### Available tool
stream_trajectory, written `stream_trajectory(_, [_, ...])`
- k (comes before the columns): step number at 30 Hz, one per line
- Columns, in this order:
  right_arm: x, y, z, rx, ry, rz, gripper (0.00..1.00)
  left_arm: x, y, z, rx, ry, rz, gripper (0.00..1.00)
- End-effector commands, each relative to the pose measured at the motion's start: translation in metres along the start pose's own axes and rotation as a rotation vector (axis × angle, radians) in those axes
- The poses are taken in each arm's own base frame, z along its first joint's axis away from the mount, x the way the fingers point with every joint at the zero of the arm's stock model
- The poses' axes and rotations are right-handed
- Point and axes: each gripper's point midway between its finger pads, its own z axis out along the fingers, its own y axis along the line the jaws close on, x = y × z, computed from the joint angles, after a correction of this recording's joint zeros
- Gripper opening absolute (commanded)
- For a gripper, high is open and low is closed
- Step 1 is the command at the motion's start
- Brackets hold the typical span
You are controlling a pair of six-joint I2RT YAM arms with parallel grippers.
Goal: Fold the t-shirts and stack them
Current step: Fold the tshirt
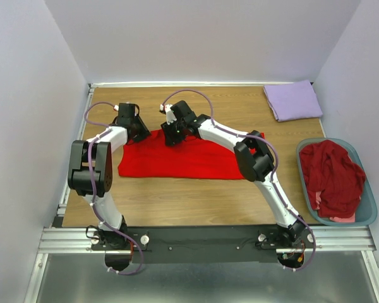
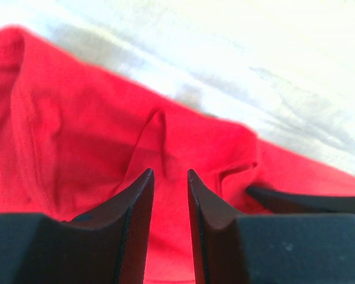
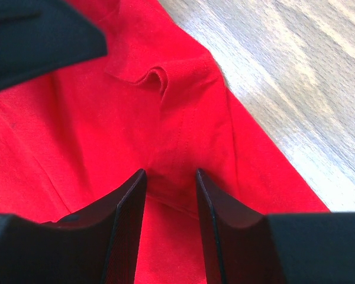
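A bright red t-shirt (image 1: pixel 183 158) lies spread flat in the middle of the table. My left gripper (image 1: pixel 139 132) is at its far left edge, and in the left wrist view (image 2: pixel 170 171) the jaws stand close together with red cloth (image 2: pixel 77 136) between them. My right gripper (image 1: pixel 172 137) is just to the right on the same far edge, and its jaws (image 3: pixel 170 171) are apart over the red cloth (image 3: pixel 183 124). A folded pale lavender t-shirt (image 1: pixel 294 100) lies at the far right corner. Darker maroon shirts (image 1: pixel 331 177) are heaped in the basket.
The teal-blue plastic basket (image 1: pixel 301 154) stands at the right edge of the table. Bare wood (image 1: pixel 189 196) lies between the red shirt and the arm bases. White walls close in the back and sides. The two grippers are close, and each shows in the other's wrist view.
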Motion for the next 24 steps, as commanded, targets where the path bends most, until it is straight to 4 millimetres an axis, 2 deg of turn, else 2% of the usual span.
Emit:
stream_trajectory(1, [0.022, 0.008, 0.001, -0.026, 0.066, 0.001, 0.47, -0.007, -0.01, 0.006, 0.02, 0.001, -0.017, 0.36])
stream_trajectory(8, [0.023, 0.009, 0.002, -0.033, 0.067, 0.003, 0.47, -0.008, 0.001, 0.02, -0.042, 0.011, -0.007, 0.36])
stream_trajectory(13, [0.023, 0.01, 0.003, -0.038, 0.066, 0.006, 0.47, 0.003, 0.008, 0.031, -0.06, 0.044, 0.006, 0.36])
stream_trajectory(18, [0.02, 0.013, 0.0, -0.048, 0.059, 0.006, 0.47, 0.01, 0.004, 0.033, -0.05, 0.061, 0.03, 0.36])
stream_trajectory(24, [0.009, 0.019, -0.007, -0.056, 0.036, -0.016, 0.47, 0.004, -0.005, 0.025, -0.024, 0.046, 0.035, 0.26])
